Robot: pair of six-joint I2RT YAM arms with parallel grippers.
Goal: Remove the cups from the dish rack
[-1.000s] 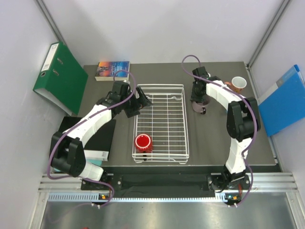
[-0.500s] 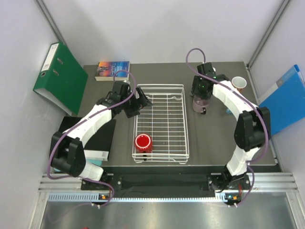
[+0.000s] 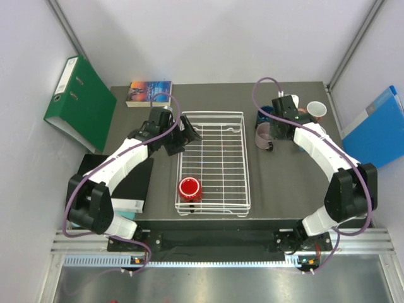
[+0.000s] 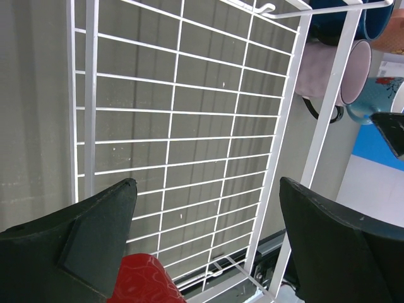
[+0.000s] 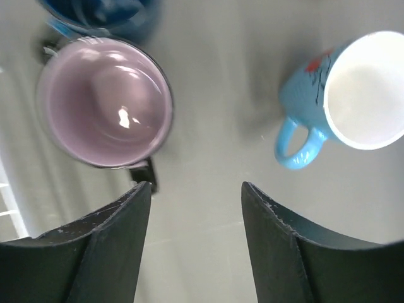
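Note:
The white wire dish rack [image 3: 242,158] lies mid-table and holds only the red mug [image 3: 189,189], near its front left corner. My left gripper [image 3: 184,137] is open and empty over the rack's far left corner; its wrist view shows the rack grid [image 4: 189,126] and the red mug [image 4: 142,281] by the left finger. My right gripper [image 3: 282,129] is open and empty just right of the pale mauve mug [image 3: 264,136], which stands on the table beside the dark blue mug [image 3: 265,115]. The salmon-pink mug [image 3: 315,111] stands farther right. The right wrist view shows the mauve mug [image 5: 107,101], the dark blue mug [image 5: 101,12] and the teal mug [image 5: 353,95].
A green binder [image 3: 79,104] leans at the far left and a book [image 3: 149,93] lies at the back. A black pad [image 3: 136,180] lies left of the rack. A blue folder [image 3: 372,136] leans at the right edge.
My right gripper has drawn back to the right off the mauve mug, which stays standing on the table. The left arm has not moved.

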